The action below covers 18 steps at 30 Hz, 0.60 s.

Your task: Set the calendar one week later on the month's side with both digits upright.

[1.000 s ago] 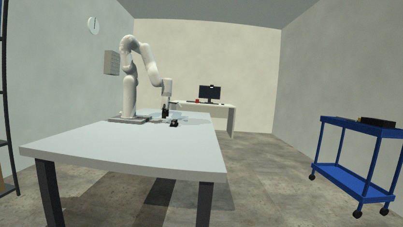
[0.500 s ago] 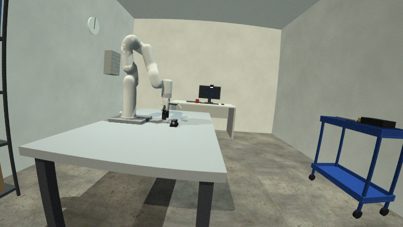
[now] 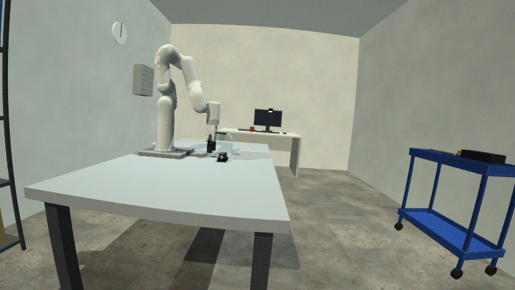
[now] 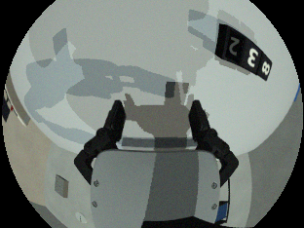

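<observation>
The table (image 3: 173,187) is large and pale grey, and it stands on dark legs. The white arm (image 3: 169,93) rises from a flat base plate (image 3: 163,153) near the far left corner of the table and bends down toward the right edge. Its claw (image 3: 210,148) hangs low over the table top, just to the right of the base plate. In the wrist view the claw (image 4: 158,122) is wide open, its two dark fingers stand far apart, and only the table surface and shadows show between them. The calendar (image 3: 222,157) sits on the table near the claw, a little toward the near edge and to the right, not touching it. In the wrist view the calendar (image 4: 245,55) lies at the upper right, and its dark cubes show white digits, which look like 2 and 3 and one more small mark that I cannot read.
</observation>
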Each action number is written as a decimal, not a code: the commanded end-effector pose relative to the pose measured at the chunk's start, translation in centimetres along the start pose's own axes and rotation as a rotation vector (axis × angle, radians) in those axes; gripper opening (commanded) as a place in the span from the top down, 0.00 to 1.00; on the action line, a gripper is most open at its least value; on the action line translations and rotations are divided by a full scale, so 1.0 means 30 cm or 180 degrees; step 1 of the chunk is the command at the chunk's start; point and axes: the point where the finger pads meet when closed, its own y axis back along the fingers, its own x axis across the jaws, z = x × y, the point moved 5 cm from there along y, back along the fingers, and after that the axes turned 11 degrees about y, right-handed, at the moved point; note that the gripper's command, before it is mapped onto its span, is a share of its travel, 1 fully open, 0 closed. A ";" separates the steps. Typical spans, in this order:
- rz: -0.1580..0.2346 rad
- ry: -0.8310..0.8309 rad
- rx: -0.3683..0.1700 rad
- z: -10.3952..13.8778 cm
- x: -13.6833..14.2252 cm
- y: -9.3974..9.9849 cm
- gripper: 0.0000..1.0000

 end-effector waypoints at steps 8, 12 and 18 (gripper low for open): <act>0.0000 0.0000 0.0008 -0.003 0.000 0.002 0.00; 0.0000 0.0000 0.0008 -0.003 0.000 0.002 0.00; 0.0000 0.0000 0.0008 -0.003 0.000 0.002 0.00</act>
